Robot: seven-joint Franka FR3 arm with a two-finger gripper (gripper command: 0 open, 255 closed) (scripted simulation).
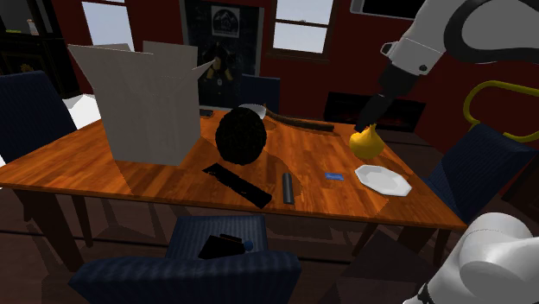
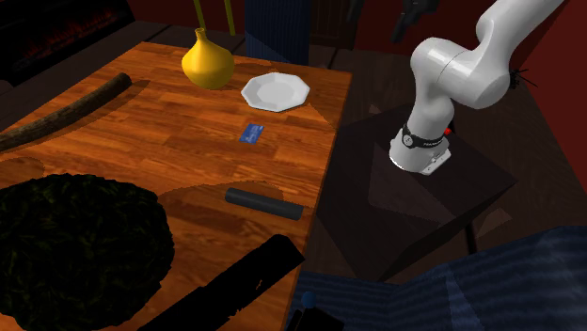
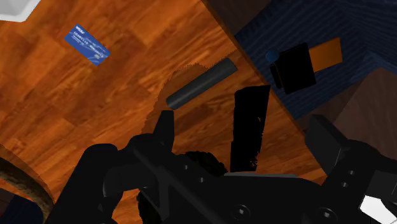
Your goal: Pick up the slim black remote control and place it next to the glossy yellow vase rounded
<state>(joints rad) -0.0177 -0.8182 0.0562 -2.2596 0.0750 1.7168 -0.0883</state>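
The slim black remote [image 1: 236, 183] lies flat on the wooden table [image 1: 78, 155], near its front edge, in front of a black fuzzy ball [image 1: 239, 136]. It also shows as a black remote [image 2: 240, 282] and a black remote [image 3: 248, 130]. The glossy yellow vase [image 1: 366, 142] stands upright toward the shoulder view's right, behind a white plate [image 1: 383, 180]; the same vase [image 2: 208, 61] is beside the plate [image 2: 275, 91]. My gripper [image 1: 364, 118] hangs high over the table, open, with nothing between its fingers [image 3: 167, 130].
A dark grey cylinder [image 1: 288, 187] lies beside the remote, with a blue card [image 1: 333, 175] between it and the plate. A large open cardboard box [image 1: 147, 99] stands at the back left. A long stick [image 2: 66, 113] lies behind. A blue chair [image 1: 216, 250] holds a black object.
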